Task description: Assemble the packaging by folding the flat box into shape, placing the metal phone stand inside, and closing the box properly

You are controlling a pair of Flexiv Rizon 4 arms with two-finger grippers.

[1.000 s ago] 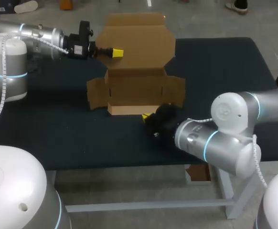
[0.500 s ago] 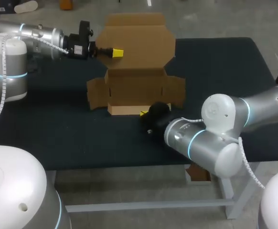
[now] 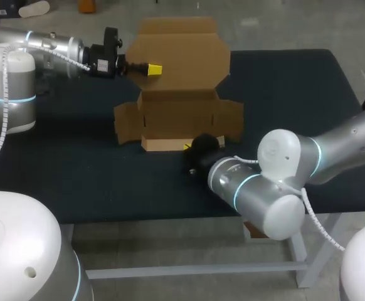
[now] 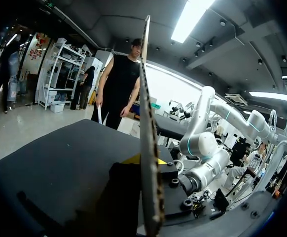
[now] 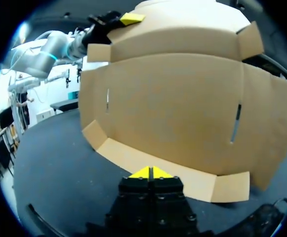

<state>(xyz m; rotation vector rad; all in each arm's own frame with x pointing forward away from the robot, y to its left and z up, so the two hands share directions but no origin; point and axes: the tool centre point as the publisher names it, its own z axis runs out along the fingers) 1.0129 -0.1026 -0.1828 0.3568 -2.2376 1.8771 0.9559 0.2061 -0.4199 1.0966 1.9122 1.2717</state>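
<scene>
Where the flat brown cardboard box point(image 3: 179, 113) lies opened out near the middle of the dark cloth-covered table point(image 3: 283, 88), its rear lid panel is raised off the surface and its small side flaps are spread to either side. The left gripper point(image 3: 151, 69) is clamped on the lid's edge. From its wrist camera the panel point(image 4: 148, 123) shows edge-on between the yellow tips point(image 4: 132, 159), blocking the middle of that outlook. The right gripper point(image 3: 190, 148) sits low at the box's pale front strip, its tips pressed together on nothing point(image 5: 152, 173). Its black wrist body hides part of the strip right of its middle from above.
</scene>
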